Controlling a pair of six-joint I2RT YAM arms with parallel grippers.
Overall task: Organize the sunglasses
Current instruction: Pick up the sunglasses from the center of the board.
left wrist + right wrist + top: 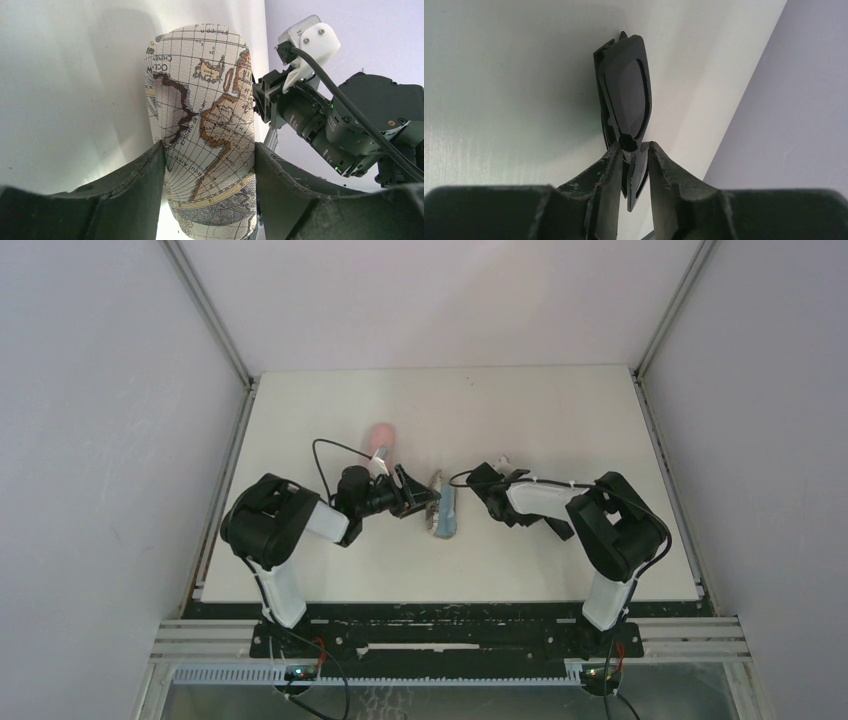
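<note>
- Pinching the sunglasses [629, 95] at the bridge with the right gripper [634, 146], closed snugly on both sides of the frame, with the folded lenses pointing away from the wrist.
- Sitting near mid-table, just right of the case; cannot tell whether lifted off the table [499, 75] or resting an edge on it.
- Bracing the case [205, 90] with the left gripper [209, 148], one finger pressed to each long side, a firm wide hold.
- Reads as the hand-over to the case: sunglasses secured, case steadied, both close together.
- Squeeze only enough to stop a slip. Too much on that thin bridge could twist the frame or pop it free.
- Keep the temples folded and the frame in line with the case's long axis before moving in.
- No mouth showing on the case from the left wrist view, so find or make the opening first.
- Move slowly and mind the right wrist, which is crowding in just beside the case.
- Hold the case dead steady throughout. Any wobble spoils the aim.
</note>
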